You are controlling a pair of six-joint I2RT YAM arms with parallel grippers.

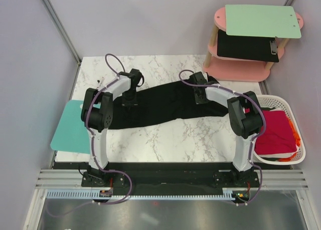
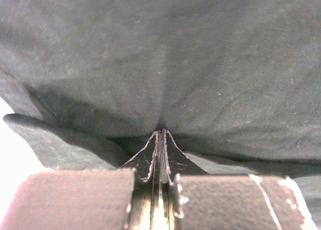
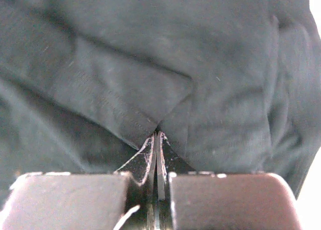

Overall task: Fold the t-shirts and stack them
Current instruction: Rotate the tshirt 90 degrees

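Two grippers are found clenched on one large black cloth t-shirt [image 1: 165, 107], laid on the white marble table [image 1: 170, 140] with its long axis left to right: the left gripper [image 2: 160, 135] is pinched on a fold at its left end, the right gripper [image 3: 157, 136] on a fold towards its right end. Further right, a white plastic basket [image 1: 275, 97] is seen holding a crimson-red cloth shirt [image 1: 276, 132] and orange fabric [image 1: 296, 138].
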